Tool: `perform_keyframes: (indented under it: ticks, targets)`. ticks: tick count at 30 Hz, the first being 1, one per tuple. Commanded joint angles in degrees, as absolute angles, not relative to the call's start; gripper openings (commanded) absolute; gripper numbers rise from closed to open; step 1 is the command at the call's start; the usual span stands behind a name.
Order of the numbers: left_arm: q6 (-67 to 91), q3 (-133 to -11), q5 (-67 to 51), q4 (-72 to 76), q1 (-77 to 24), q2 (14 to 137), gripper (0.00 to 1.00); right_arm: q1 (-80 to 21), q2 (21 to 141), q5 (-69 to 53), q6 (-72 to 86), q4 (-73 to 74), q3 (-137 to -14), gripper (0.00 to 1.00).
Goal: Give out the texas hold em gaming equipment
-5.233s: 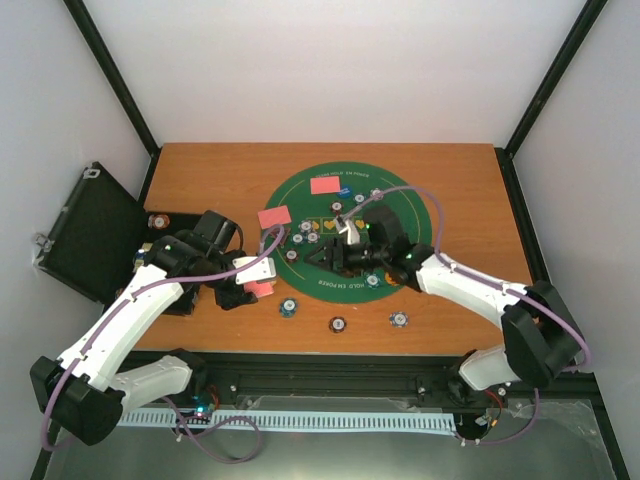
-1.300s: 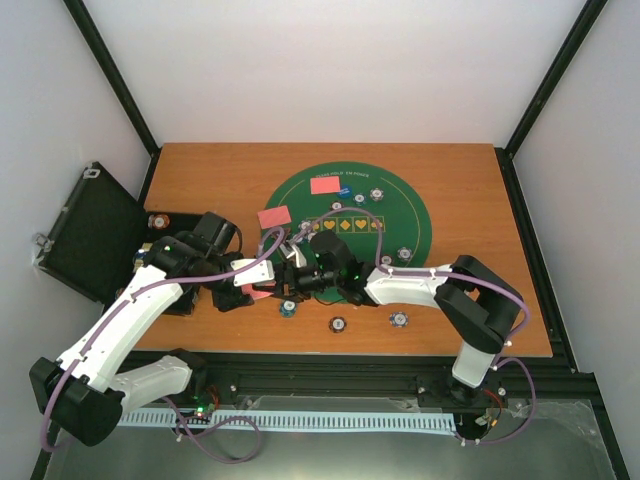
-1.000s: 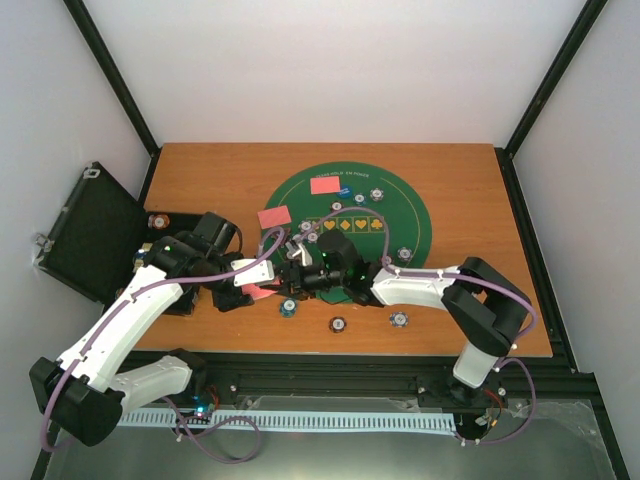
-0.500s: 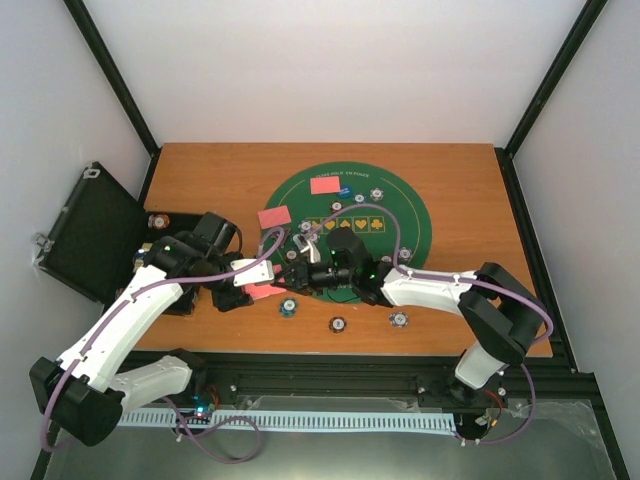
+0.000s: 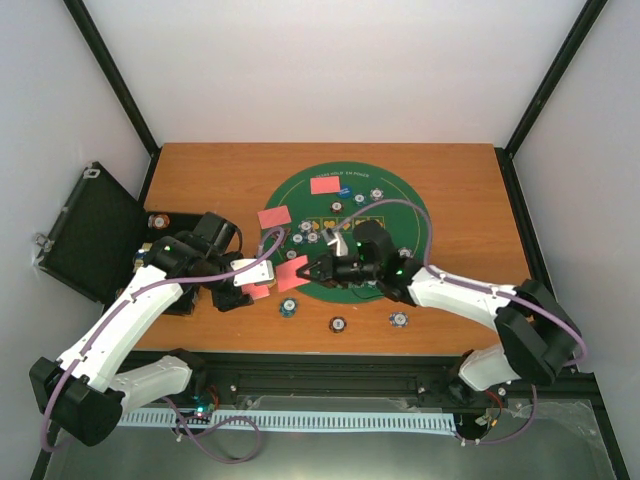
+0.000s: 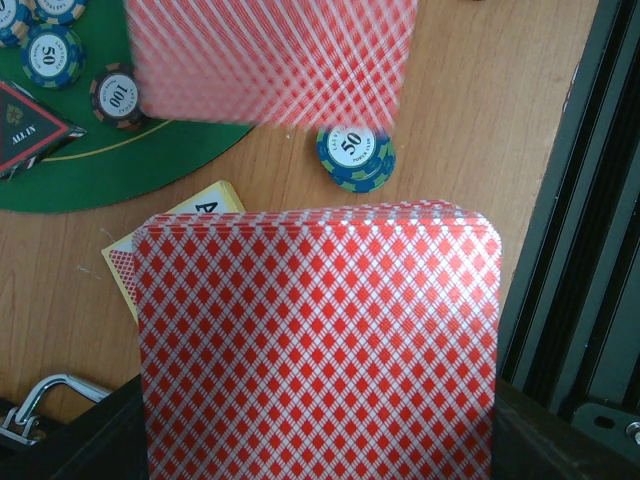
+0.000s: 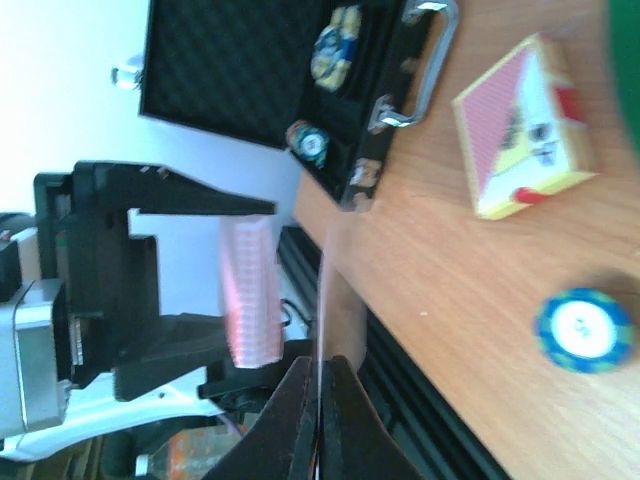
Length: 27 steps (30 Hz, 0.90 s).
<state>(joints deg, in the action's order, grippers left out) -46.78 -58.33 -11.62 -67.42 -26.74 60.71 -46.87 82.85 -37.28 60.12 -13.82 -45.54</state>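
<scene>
Dealing step in hand, judging by the layout. At left, clamped in the left gripper (image 5: pixel 250 284): a thick deck of red-backed playing cards (image 6: pixel 320 350), held above the brown wooden table (image 5: pixel 470 210) just off the left rim of the round green felt mat (image 5: pixel 400 225). Just right of it, pinched edge-on between the closed fingers of the right gripper (image 7: pixel 319 375): a single red-backed card (image 6: pixel 270 60), apart from the deck and off the table. Next, most likely: carry that card to a seat not yet served, lower it flat and face down, then open the fingers. Needs a steady pinch against slipping or flexing.

Counted, left to right:
- one black hinged case (image 5: pixel 95 235), lid open, with at least two striped round poker chips (image 7: pixel 335 35) inside
- one yellow-edged card box (image 7: pixel 525 130) on the wood
- one deck
- one card in the air
- two more face-down cards: a left-rim card (image 5: pixel 274 216) and a far-side card (image 5: pixel 324 184)
- one black red-edged triangle marker (image 6: pixel 25 125) on the felt
- three chips on bare wood along the near edge
- roughly nine on the felt, too small to count surely
- one small blue button disc (image 5: pixel 344 190) beside the far-side card
</scene>
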Motion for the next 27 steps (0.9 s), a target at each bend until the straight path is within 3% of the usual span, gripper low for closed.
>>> perform_keyframes:
  ticks: [1, 11, 27]
  targets:
    - [-48.2, -59.4, -11.9, -67.2, -26.6, 60.4, 0.11, -40.0, 78.1, -38.7, 55.0, -5.5, -42.0, 0.03]
    - [-48.1, -60.0, -12.3, -67.2, -26.6, 60.9, 0.11, -19.2, 79.1, -41.3, 35.9, 15.7, -42.8, 0.03]
    - [-48.6, -60.2, -11.6, -68.0, -26.6, 60.4, 0.11, -15.3, 96.9, -37.3, 26.3, 23.1, -56.0, 0.03]
